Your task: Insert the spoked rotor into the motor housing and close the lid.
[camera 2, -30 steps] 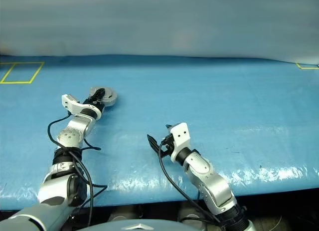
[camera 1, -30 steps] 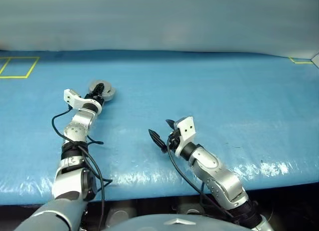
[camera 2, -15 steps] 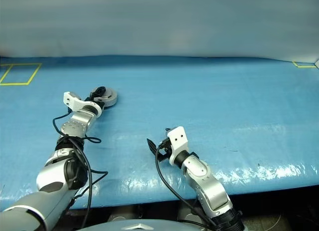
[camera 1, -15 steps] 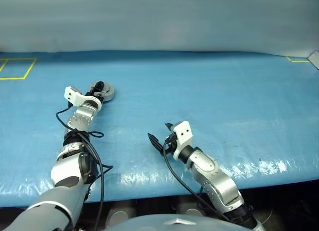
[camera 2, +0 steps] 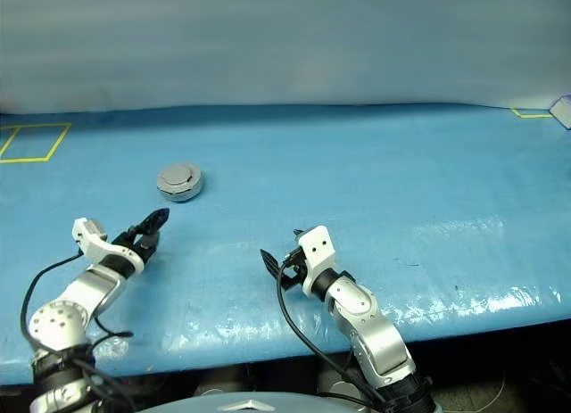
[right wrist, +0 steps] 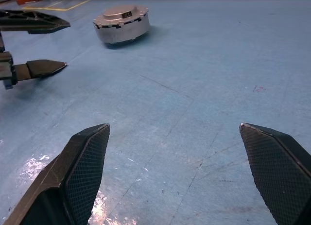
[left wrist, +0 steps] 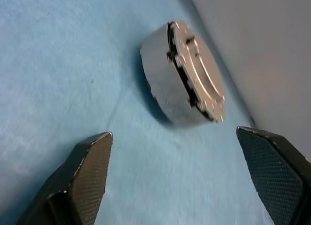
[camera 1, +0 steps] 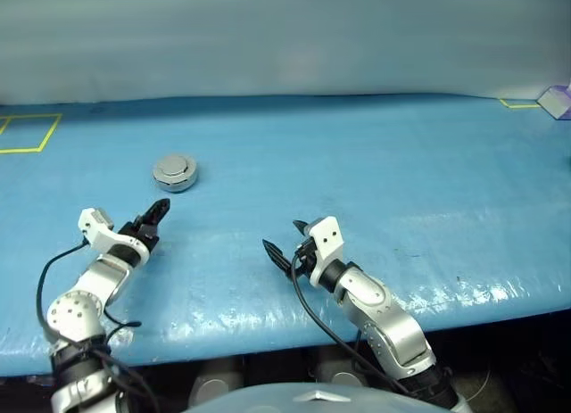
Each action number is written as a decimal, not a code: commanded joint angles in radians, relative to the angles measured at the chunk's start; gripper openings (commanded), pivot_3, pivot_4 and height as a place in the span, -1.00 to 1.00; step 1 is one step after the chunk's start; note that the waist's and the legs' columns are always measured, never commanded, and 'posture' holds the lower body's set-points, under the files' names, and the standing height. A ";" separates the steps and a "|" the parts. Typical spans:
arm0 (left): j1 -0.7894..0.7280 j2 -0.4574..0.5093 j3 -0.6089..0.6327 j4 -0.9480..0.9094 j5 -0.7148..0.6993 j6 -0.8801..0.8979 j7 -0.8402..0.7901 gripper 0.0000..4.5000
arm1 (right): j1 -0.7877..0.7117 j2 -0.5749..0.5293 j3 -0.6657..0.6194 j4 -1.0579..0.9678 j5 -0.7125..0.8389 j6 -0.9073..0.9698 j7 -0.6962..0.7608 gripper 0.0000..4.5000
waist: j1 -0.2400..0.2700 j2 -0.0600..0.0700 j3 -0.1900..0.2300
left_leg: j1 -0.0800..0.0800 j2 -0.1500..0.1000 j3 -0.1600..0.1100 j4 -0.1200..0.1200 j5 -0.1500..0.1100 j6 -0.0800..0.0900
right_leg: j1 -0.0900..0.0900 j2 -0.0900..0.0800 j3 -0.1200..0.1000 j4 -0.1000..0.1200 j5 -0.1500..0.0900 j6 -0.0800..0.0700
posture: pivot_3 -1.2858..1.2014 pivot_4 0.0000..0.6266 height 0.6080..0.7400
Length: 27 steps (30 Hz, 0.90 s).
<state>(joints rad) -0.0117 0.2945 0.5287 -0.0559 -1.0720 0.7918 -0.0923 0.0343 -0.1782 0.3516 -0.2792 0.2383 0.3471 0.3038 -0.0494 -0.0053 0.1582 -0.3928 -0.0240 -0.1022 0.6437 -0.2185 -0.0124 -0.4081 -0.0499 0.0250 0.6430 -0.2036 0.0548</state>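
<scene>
The motor housing [camera 1: 174, 173] sits on the blue table [camera 1: 375, 172] at the left, a small round grey puck. Its lid [left wrist: 199, 74] lies shut on top, plain grey with a raised centre. The spoked rotor is hidden. My left gripper [camera 1: 153, 217] hangs open a short way in front of the housing, pointing at it and touching nothing. In the left wrist view the housing [left wrist: 165, 84] shows beyond the spread fingers [left wrist: 87, 171]. My right gripper [camera 1: 281, 235] stands open near the table's middle front with nothing between its fingers, and its wrist view shows the housing [right wrist: 121, 25] far off.
Yellow tape squares mark the table's far left [camera 1: 22, 132] and far right [camera 1: 517, 103]. A pale box [camera 1: 560, 101] sits at the right edge. A grey wall runs behind the table. The glossy front edge [camera 1: 268, 315] lies just below both grippers.
My left gripper has let go at the housing, opened wide and drawn back toward me. The housing stays put with its lid shut. The right arm has kept still.
</scene>
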 commanded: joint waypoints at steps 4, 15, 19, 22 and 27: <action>0.276 0.055 -0.287 -0.333 0.474 -0.382 -0.182 0.99 | 0.028 0.015 -0.039 -0.014 -0.002 -0.134 0.045 1.00 | 0.014 -0.001 0.001 | -0.003 0.001 0.001 -0.003 0.000 0.000 | -0.003 -0.005 0.000 -0.001 0.000 0.000 | 0.03 -0.52 1.00; 0.428 -0.037 -0.419 -0.265 0.879 -0.929 -0.173 0.99 | 0.117 -0.017 -0.128 0.002 -0.040 -0.236 0.037 1.00 | 0.032 -0.002 0.000 | -0.006 0.000 0.005 -0.015 0.001 0.002 | -0.005 -0.009 -0.004 -0.011 -0.001 0.001 | 0.03 -0.52 1.00; 0.424 -0.052 -0.419 -0.234 0.871 -0.957 -0.205 0.99 | 0.141 0.000 -0.145 -0.007 -0.064 -0.245 0.004 1.00 | 0.031 -0.002 0.001 | -0.008 -0.001 0.004 -0.016 0.001 0.003 | -0.006 -0.008 -0.006 -0.014 -0.001 0.001 | 0.03 -0.52 1.00; 0.419 -0.051 -0.421 -0.222 0.873 -0.957 -0.221 0.99 | 0.147 0.016 -0.137 -0.002 -0.087 -0.251 -0.012 1.00 | 0.030 -0.002 0.001 | -0.008 -0.001 0.004 -0.016 0.001 0.003 | -0.005 -0.007 -0.006 -0.014 -0.001 0.001 | 0.03 -0.52 1.00; 0.411 -0.057 -0.420 -0.217 0.872 -0.948 -0.227 0.99 | 0.153 0.028 -0.123 0.009 -0.120 -0.249 -0.019 1.00 | 0.028 -0.002 0.001 | -0.008 0.000 0.004 -0.015 0.001 0.003 | -0.004 -0.009 -0.007 -0.014 -0.001 0.001 | 0.03 -0.52 1.00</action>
<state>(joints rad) 0.4032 0.2398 0.1063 -0.2690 -0.1985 -0.1411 -0.3157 0.1842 -0.1522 0.2269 -0.2508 0.1264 0.1175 0.2855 -0.0209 -0.0076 0.1590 -0.4005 -0.0240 -0.0983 0.6283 -0.2180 -0.0097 -0.4126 -0.0586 0.0183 0.6291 -0.2051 0.0561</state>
